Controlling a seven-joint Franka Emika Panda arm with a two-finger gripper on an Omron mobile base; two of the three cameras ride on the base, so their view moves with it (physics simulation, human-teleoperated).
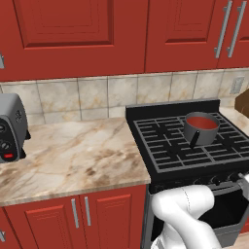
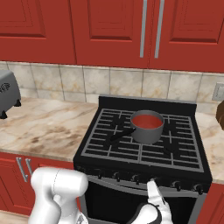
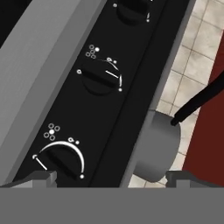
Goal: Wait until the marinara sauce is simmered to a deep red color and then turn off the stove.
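The marinara sauce point(image 2: 147, 120) is a smooth red disc in a small grey saucepan point(image 2: 147, 130) with a dark handle, standing on the back middle grate of the black stove point(image 2: 131, 151). The same sauce point(image 1: 202, 122) and stove point(image 1: 165, 151) appear in the left base view. My gripper point(image 2: 154, 194) is low in front of the stove's knob row, pointing up at it. In the hand view the gripper point(image 3: 111, 179) is open, its tips wide apart with nothing between them. One front knob point(image 3: 61, 159) lies just above the left tip and another knob point(image 3: 99, 78) further up. The saucepan point(image 3: 159, 146) shows from below.
A small grey toaster point(image 1: 9, 127) stands at the left end of the marble counter point(image 1: 78, 155). Red cabinets hang above and sit below. A brown object point(image 2: 220, 114) is at the far right edge. The silver oven front point(image 2: 118, 203) is beside my arm.
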